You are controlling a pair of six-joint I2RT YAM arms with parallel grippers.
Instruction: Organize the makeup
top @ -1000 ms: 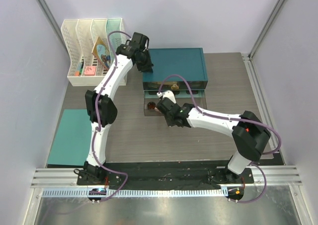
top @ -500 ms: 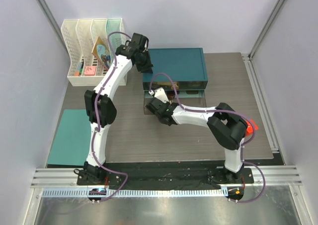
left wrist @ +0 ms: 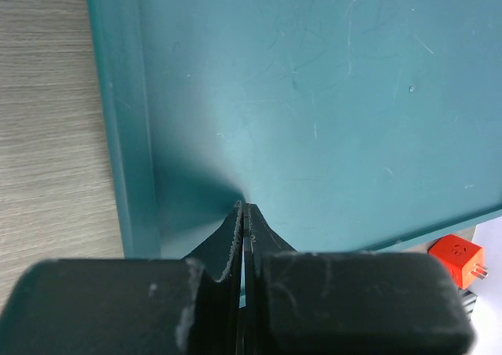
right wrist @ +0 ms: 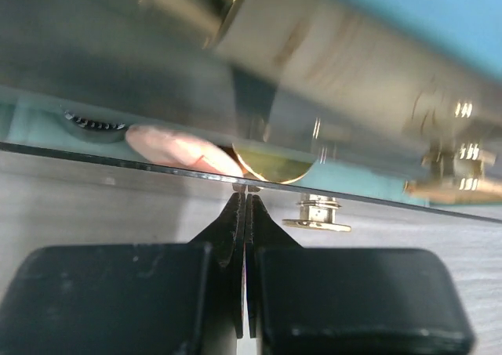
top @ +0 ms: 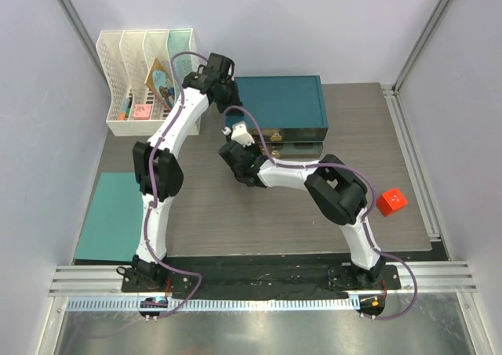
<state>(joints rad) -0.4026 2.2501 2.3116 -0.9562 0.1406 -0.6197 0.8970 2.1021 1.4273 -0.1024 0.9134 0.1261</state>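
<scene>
The makeup lies in the lower drawer of the teal drawer box (top: 286, 104). Through the drawer's glass front (right wrist: 118, 157) the right wrist view shows a pink blush compact (right wrist: 180, 147), a gold-rimmed compact (right wrist: 274, 164) and the edge of a small black jar (right wrist: 92, 121). A blurred beige and gold bottle (right wrist: 314, 45) shows higher up. My right gripper (right wrist: 245, 192) is shut and empty, its tips against the glass front just left of a gold knob (right wrist: 318, 212); from above it (top: 249, 146) is at the drawer's left end. My left gripper (left wrist: 245, 208) is shut, its tips pressed on the box top (left wrist: 329, 96) near its left edge.
A small red cube (top: 391, 201) sits on the table at the right, also in the left wrist view (left wrist: 459, 259). White file racks (top: 145, 65) with colourful items stand at the back left. A teal mat (top: 114, 214) lies at the left.
The lower drawer stood open and is now pushed most of the way in, still a little open. My right arm swung left and toward the box, uncovering the red cube. My left gripper stayed on the box.
</scene>
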